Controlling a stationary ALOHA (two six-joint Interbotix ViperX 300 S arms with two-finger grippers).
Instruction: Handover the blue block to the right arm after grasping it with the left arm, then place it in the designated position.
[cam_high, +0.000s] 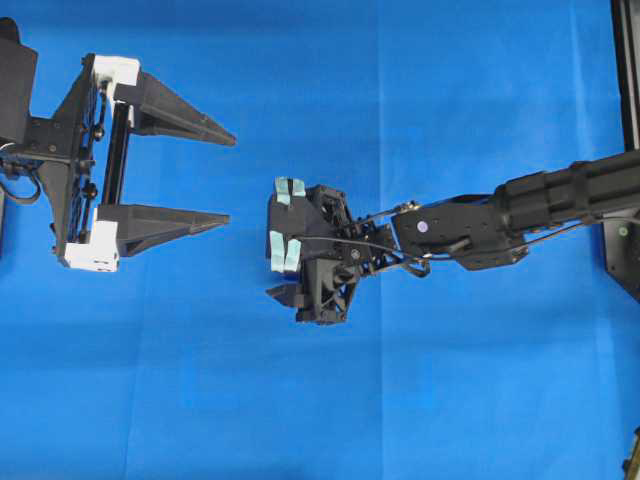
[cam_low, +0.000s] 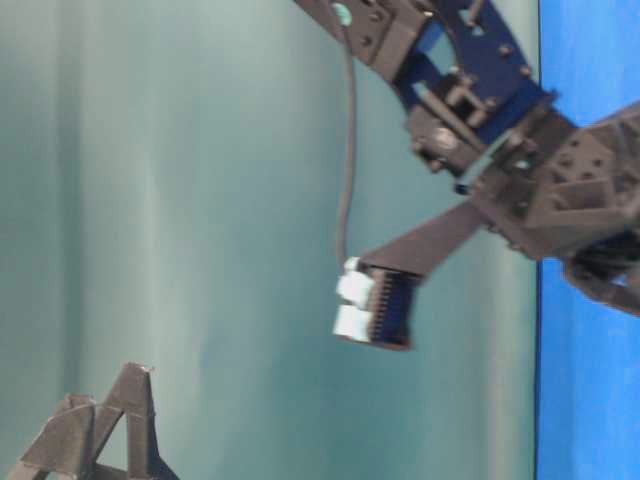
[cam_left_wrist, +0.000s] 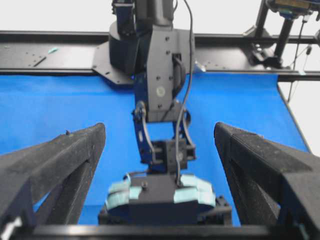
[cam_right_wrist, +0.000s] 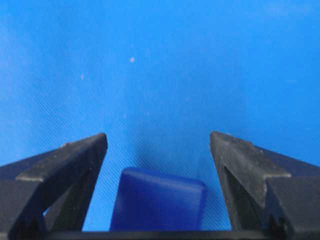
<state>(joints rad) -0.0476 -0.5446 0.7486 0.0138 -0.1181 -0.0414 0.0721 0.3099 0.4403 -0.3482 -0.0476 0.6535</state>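
Resting on cloth (cam_right_wrist: 160, 60), block (cam_right_wrist: 159, 206) sits between spread right gripper (cam_right_wrist: 159, 142) jaws, untouched; left gripper (cam_high: 228, 178) spread wide, empty.

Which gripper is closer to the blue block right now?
Right. The blue block sits on the cloth between the open fingers of the right gripper, apart from both. The left gripper is open and empty, off to the side of the overhead view.

Blue cloth (cam_high: 400, 80) under a blue block (cam_right_wrist: 159, 200)
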